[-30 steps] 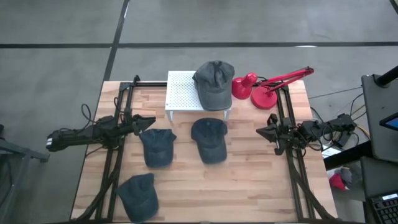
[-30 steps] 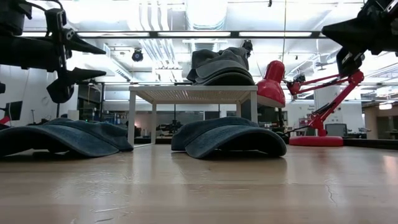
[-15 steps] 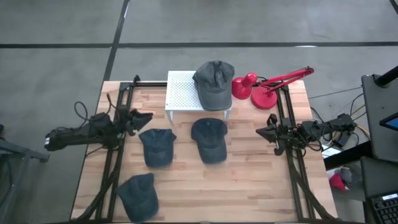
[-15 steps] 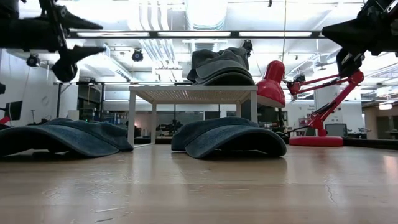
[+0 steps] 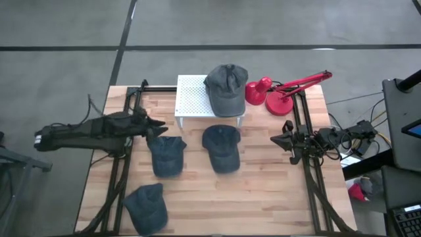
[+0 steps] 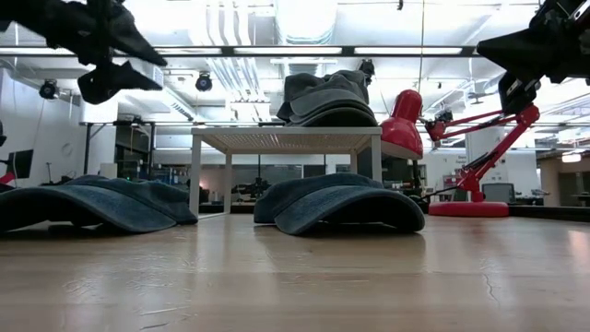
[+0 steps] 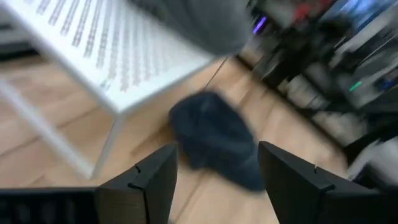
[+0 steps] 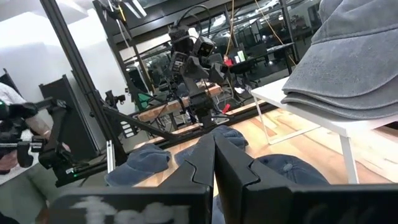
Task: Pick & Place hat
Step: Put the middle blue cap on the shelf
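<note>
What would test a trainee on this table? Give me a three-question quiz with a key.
1. How many hats show in the high view?
2. True or false: a grey hat sits on the white stand.
3. Which gripper has open fingers? A. left gripper B. right gripper

Key:
1. Four: the top one of a stack on the stand, three on the wooden table: one in front of the stand, one beside it, one near the front edge.
2. True.
3. A. It hangs in the air, holding nothing; the right gripper waits shut near the red lamp.
</note>
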Controlling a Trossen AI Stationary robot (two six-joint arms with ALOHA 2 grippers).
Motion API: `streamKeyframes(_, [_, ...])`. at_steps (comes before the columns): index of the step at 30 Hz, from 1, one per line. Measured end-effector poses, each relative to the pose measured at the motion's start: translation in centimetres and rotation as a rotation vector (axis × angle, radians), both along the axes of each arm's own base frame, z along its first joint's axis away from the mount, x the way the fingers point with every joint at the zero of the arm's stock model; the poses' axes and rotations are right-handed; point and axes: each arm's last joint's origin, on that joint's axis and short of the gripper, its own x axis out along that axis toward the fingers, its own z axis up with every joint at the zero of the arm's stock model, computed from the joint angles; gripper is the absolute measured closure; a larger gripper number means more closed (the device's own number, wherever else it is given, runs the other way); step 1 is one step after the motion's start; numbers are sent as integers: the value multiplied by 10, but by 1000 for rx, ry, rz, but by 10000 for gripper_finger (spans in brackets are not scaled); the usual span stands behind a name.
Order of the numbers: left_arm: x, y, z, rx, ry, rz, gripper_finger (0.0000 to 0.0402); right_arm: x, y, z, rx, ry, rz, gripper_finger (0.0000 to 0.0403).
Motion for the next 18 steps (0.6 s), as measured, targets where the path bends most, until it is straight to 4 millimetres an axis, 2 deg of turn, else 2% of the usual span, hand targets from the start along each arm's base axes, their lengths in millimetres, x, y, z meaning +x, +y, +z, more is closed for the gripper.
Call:
streamKeyframes(5, [12,1,14,-41,179,15,179,0,0,0,0,-1,0,394])
streamKeyframes(11, [25,2,24,-157,310,88,179,0,0,-1,-4,11,0,394])
streamKeyframes(18, [38,-4,22,-249,463,226,179,0,0,-2,-7,19,-1,394])
